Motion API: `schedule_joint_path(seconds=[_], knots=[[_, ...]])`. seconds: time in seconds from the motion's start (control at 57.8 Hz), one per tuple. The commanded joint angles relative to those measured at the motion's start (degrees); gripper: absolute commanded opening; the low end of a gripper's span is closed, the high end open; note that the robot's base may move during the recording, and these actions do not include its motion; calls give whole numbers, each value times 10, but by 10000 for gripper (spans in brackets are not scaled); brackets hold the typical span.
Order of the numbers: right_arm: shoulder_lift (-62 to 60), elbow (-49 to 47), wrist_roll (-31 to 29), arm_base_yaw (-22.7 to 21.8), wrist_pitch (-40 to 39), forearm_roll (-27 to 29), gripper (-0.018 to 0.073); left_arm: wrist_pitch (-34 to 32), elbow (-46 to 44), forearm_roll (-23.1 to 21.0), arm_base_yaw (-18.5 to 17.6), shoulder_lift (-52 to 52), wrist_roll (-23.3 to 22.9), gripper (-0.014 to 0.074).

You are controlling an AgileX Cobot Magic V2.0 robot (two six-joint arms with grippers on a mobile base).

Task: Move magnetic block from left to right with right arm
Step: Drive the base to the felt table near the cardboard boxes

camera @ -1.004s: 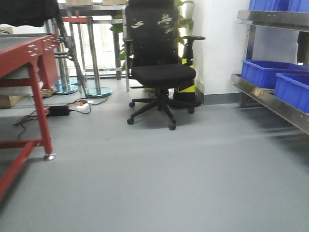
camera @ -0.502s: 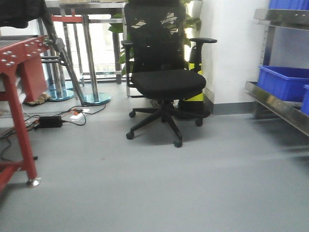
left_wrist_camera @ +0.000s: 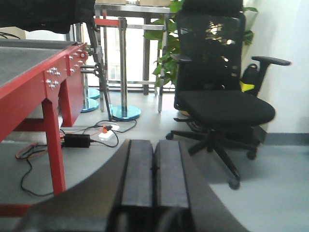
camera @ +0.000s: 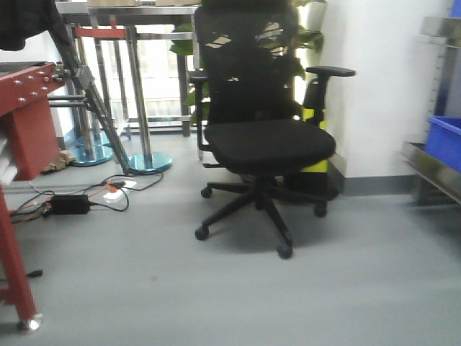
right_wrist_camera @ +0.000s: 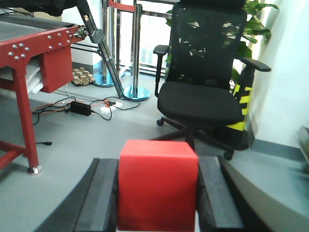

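Right tool (right_wrist_camera: 157, 193) clamped on the magnetic block (right_wrist_camera: 157, 186): one black finger (right_wrist_camera: 102, 193) flat on its 9 o'clock face, the other on its 3 o'clock face, cube sitting square between them, top edge level. That's where the block is, in my right grasp, off any surface, over open floor (camera: 216, 288).

Left tool (left_wrist_camera: 154, 169): pads pressed together, nothing in it.

I read this as the carry leg. To do it well, I'd hold the squeeze firm, since the cube's faces look smooth, and keep the wrist level so it can't slide down the pads. The office chair (camera: 266, 144) stands at 12 o'clock in the front view, so I'd swing wide of its castors. The red bench (right_wrist_camera: 29, 43) lies off at 10 o'clock; the right-hand goal isn't in view, so I can't pick a set-down spot yet.

Count: one red block, two tools, one chair, one bench, one blue bin (camera: 443, 140) at 3 o'clock, two round post bases (camera: 148, 162).
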Motion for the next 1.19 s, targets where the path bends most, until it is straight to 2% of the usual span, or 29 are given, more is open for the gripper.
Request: schedule_joint_path(seconds=[0.0,1.177], knots=[[2,-14,-5,-3,-52,-11,194,-51,5,-3,0,-7,-4,-126],[2,-14,-5,-3,-52,-11,194,-51,5,-3,0,-6,-4,-126]])
